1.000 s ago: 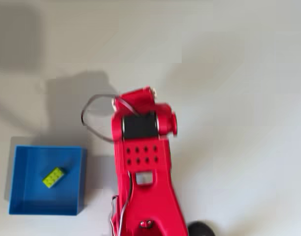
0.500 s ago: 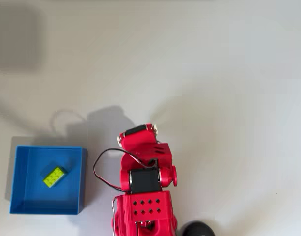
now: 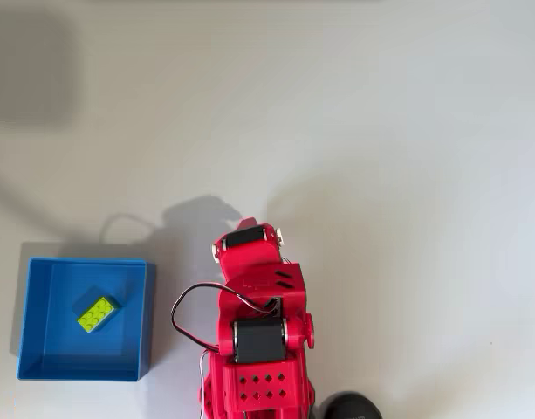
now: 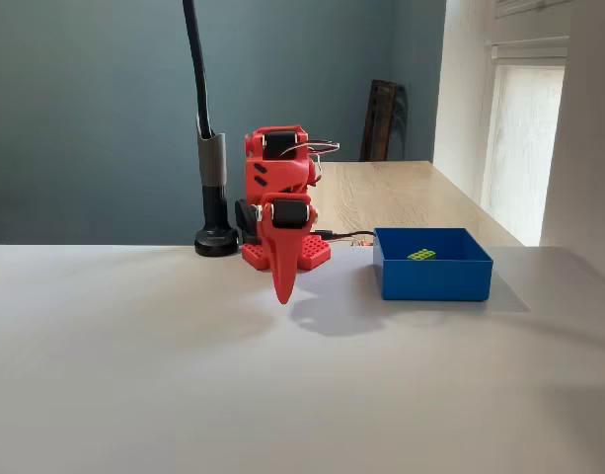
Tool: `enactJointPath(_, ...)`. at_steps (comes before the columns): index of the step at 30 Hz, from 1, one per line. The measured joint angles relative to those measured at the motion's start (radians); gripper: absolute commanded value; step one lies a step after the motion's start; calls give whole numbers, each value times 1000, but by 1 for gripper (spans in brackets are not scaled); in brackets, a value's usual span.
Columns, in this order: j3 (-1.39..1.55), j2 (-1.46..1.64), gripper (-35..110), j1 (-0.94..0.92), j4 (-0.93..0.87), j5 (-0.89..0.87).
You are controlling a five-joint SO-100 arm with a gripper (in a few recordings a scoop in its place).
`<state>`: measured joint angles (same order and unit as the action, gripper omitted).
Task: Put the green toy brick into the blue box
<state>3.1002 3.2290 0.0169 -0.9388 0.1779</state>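
The green toy brick lies inside the blue box — flat, studs up. The gripper (red, folded near its base) points down at the table, jaws closed together on nothing.

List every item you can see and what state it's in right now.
green toy brick: lying studs up inside the box, not held
blue box: open-topped, flat on the table, holding the brick
hand: pointing down, fingers together, holding nothing
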Motion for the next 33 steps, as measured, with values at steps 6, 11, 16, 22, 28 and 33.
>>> enactJointPath(6, 2, 12, 0, 0, 0, 0)
enactJointPath(11, 2, 12, 0, 0, 0, 0)
enactJointPath(16, 2, 12, 0, 0, 0, 0)
enactJointPath(22, 2, 12, 0, 0, 0, 0)
enactJointPath(28, 2, 12, 0, 0, 0, 0)
enactJointPath(33, 2, 12, 0, 0, 0, 0)
